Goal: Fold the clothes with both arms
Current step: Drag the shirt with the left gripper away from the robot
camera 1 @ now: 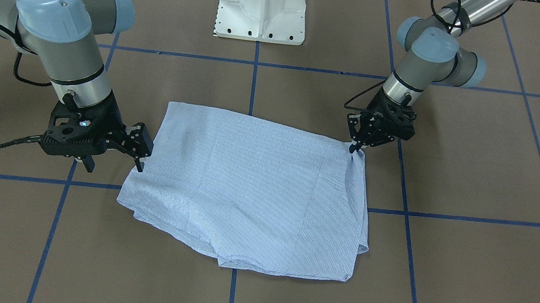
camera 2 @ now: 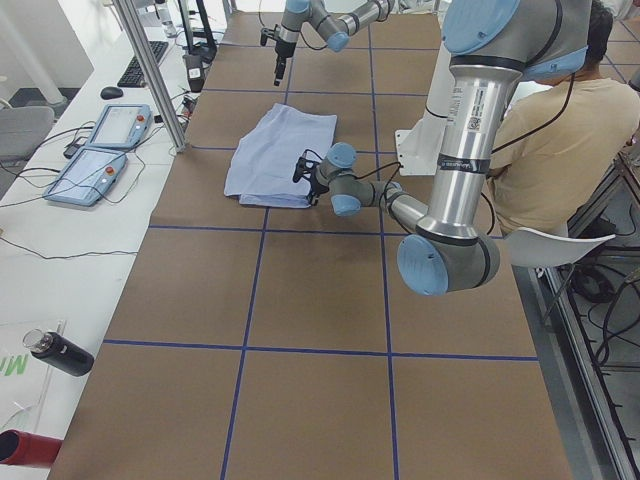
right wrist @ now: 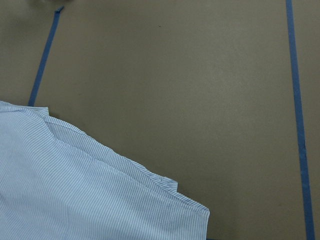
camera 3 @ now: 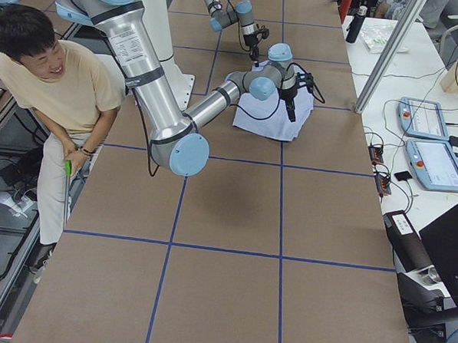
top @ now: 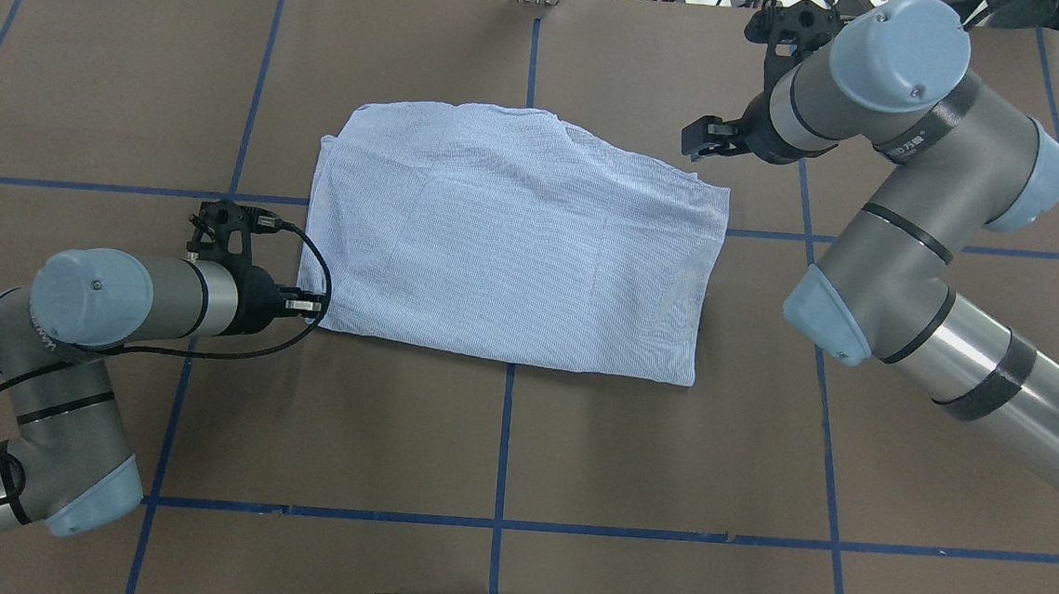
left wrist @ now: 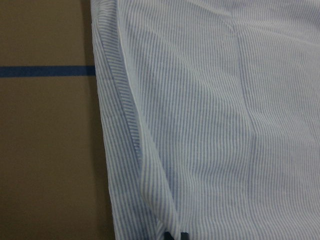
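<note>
The light blue-and-white striped shirt [camera 1: 244, 189] lies folded into a rough rectangle in the middle of the brown table; it also shows in the overhead view [top: 515, 240]. My left gripper [camera 1: 354, 149] is shut on the shirt's near left corner, low at the table [top: 310, 305]. The left wrist view shows the striped cloth [left wrist: 210, 125] with closed fingertips [left wrist: 172, 235] on its edge. My right gripper [camera 1: 113, 167] is open and empty, just beside the shirt's far right corner. The right wrist view shows that corner [right wrist: 75, 190] and no fingers.
The white pedestal base [camera 1: 261, 11] stands at the robot's side of the table. Blue tape lines [top: 505, 444] grid the brown surface. A seated person [camera 3: 57, 86] is beside the robot. Two teach pendants [camera 2: 100, 150] lie on a side bench.
</note>
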Available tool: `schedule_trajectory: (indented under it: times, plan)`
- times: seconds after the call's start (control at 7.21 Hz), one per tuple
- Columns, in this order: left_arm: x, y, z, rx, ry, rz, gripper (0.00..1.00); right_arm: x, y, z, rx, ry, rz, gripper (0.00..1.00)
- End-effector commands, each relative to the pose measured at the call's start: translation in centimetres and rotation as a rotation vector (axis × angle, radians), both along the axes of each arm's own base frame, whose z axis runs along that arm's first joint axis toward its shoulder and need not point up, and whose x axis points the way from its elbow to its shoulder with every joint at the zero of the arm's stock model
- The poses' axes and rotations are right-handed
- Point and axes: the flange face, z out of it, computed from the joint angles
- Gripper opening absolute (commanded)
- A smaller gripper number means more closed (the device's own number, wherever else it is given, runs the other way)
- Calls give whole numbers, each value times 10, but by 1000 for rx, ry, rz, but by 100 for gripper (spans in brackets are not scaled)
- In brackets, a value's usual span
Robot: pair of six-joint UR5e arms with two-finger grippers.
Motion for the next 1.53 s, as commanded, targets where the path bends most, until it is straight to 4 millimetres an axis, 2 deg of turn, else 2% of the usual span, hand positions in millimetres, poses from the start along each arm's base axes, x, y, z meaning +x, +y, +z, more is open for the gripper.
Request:
schedule_trajectory:
  times: [0.0,0.14,0.28,0.42,0.56,0.69,0.83,0.97,1.11,1.25,1.39]
  plan:
    - [-70,-69,36,134,-152,-53,0,-3,1,1,0,1,-3,100]
    - [-98,-130,50,153,-224,-108,0,-3,1,1,0,1,-3,100]
    - [-93,-212,32,166,-267,-154,0,-3,2,1,-1,1,-4,100]
    - [-73,-281,7,143,-293,-182,0,-5,3,0,-13,-8,5,100]
    - [-58,-331,-37,138,-298,-204,0,-5,3,-1,-15,-11,8,100]
    - [-40,-361,-91,151,-281,-213,0,-5,4,-3,-14,-13,8,100]
    - [-35,-367,-109,164,-267,-210,0,-7,5,-3,-15,-14,6,100]
    - [-41,-357,-95,182,-257,-187,99,-13,9,-7,-24,-26,9,100]
    - [-59,-342,-95,221,-229,-185,100,-32,18,-18,-47,-47,35,100]
    - [-80,-336,-85,202,-185,-133,100,-58,31,-44,-76,-83,99,100]
    - [-95,-319,-71,208,-161,-115,100,-99,55,-65,-114,-118,186,100]
